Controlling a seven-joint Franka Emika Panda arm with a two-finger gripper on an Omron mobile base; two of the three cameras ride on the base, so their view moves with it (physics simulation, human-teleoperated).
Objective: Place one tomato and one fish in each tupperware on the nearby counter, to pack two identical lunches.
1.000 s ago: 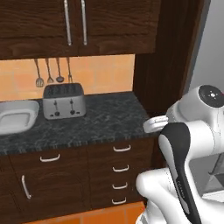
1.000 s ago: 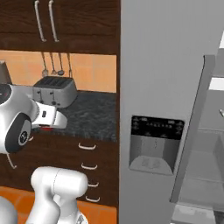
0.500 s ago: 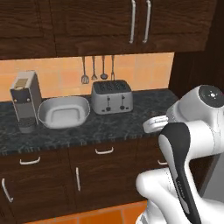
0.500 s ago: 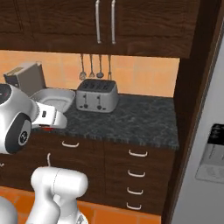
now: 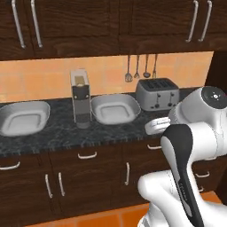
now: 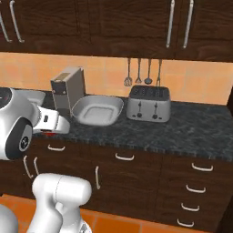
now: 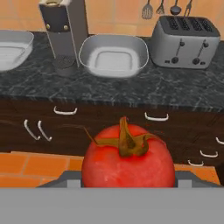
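At six o'clock in the hand view, the tomato [image 7: 128, 158] sits right against the camera, so your gripper looks to be clenched on it, with the grey fingers showing on either side of the fruit. Carry it up and forward to the nearer tupperware [image 7: 114, 54] at twelve o'clock on the worktop [image 7: 131, 89], and lift well clear of the front edge before you cross. Mind the tall coffee machine [image 7: 62, 28] at eleven o'clock, just beside that tray, and the toaster [image 7: 186, 41] at one o'clock. The second tupperware [image 5: 23, 117] waits further left. Both trays look empty; no fish in view.
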